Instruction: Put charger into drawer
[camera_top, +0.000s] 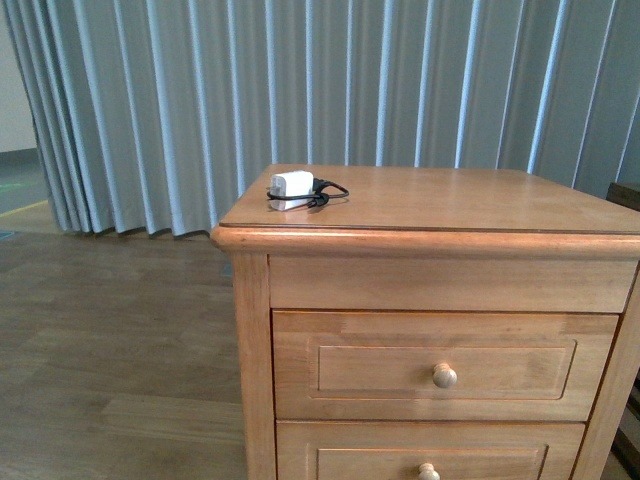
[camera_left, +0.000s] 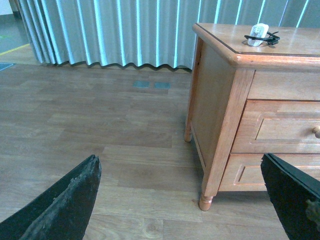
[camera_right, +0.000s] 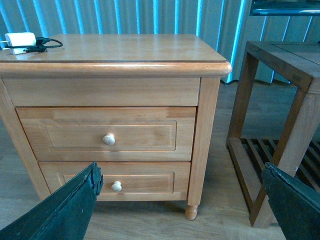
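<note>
The white charger (camera_top: 291, 186) with its black cable coiled beside it lies on top of the wooden cabinet, near the front left corner. It also shows in the left wrist view (camera_left: 259, 34) and the right wrist view (camera_right: 20, 40). The upper drawer (camera_top: 445, 365) is closed, with one pale round knob (camera_top: 444, 376); it also shows in the right wrist view (camera_right: 107, 135). My left gripper (camera_left: 185, 200) is open and empty, low over the floor left of the cabinet. My right gripper (camera_right: 185, 200) is open and empty, in front of the cabinet at a distance.
A closed lower drawer (camera_right: 115, 177) sits under the upper one. A dark wooden slatted table (camera_right: 280, 100) stands right of the cabinet. Grey curtains (camera_top: 300, 80) hang behind. Wood floor (camera_left: 100, 130) stretches to the left.
</note>
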